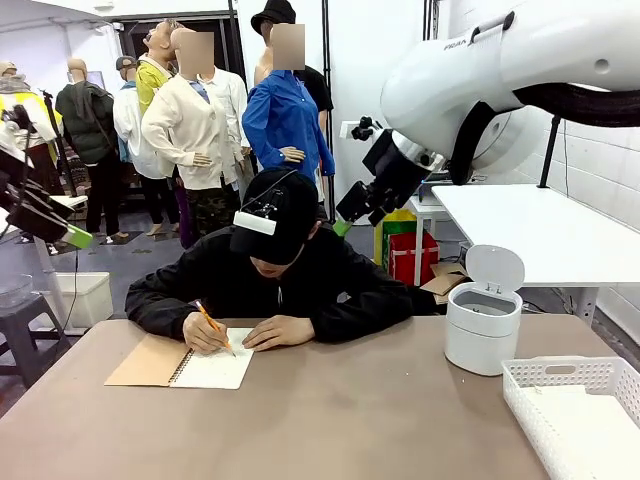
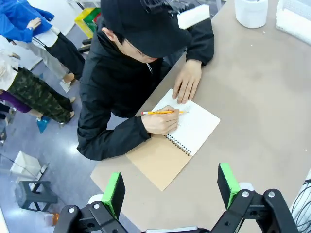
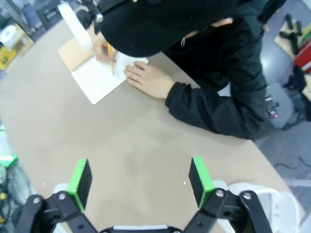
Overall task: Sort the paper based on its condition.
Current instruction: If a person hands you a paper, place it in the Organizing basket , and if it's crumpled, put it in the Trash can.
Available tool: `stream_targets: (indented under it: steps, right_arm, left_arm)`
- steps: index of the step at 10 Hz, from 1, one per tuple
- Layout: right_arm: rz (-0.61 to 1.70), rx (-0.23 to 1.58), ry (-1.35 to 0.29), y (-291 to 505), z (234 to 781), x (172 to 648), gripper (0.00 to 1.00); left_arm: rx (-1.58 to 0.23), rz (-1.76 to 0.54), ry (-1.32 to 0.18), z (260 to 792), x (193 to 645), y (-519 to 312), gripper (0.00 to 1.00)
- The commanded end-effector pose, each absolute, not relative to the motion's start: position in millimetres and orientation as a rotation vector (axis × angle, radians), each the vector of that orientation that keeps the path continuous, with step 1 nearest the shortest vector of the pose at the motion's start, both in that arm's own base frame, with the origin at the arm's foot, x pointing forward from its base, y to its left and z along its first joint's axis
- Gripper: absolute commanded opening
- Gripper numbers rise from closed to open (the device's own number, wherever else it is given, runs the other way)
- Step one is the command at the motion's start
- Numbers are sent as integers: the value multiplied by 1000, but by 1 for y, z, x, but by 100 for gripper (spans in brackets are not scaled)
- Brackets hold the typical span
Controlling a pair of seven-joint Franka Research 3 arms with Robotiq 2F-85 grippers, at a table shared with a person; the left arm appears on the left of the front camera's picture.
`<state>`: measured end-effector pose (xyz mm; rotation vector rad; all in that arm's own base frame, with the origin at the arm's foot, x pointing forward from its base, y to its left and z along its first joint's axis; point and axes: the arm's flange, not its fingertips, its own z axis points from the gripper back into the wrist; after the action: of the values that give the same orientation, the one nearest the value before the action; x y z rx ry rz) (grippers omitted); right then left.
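Table: a brown-grey top shared with a person, with a workshop floor and a white side bench behind.
Person: seated at the far side in a black cap and black jacket, bent low over the table.
Notebook: spiral-bound, lying open and flat in front of the person, brown cover folded out beside the page.
Paper: the white sheet in sight is the notebook's open page, held at the spiral and lying under the person's hands.
Writing hand: it grips an orange pencil with the tip on the page.
Other hand: it rests flat on the page's far edge.
Bin: small, white and round, lid tipped up, on the robot's right part of the table.
Basket: white slatted plastic, at the near right corner, just beside the bin.
Left gripper: it hangs by the left table edge, looking down on the notebook, green pads spread wide, nothing between them.
Right gripper: it is raised over bare tabletop near the person's sleeve, fingers likewise wide apart and holding nothing.
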<state>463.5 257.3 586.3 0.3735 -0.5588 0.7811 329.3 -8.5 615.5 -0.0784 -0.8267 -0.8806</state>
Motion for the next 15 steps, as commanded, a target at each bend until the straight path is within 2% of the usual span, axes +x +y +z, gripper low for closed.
stream_targets:
  steps: [1,4,7,10,15]
  right_arm:
    - [790,354,-523,257,602,461,100]
    - [773,401,-525,243,614,453,100]
    - [797,371,-534,249,615,455,100]
    - [850,418,-609,231,608,445,100]
    - [855,409,-622,215,622,440,100]
  left_arm:
    - [-75,-853,-844,620,321,-13,100]
    - [-70,-881,-850,625,321,-11,100]
    - [-70,-891,-854,627,320,-14,100]
    - [-206,-1021,-800,628,336,-48,100]
    - [-205,-998,-735,635,335,-34,100]
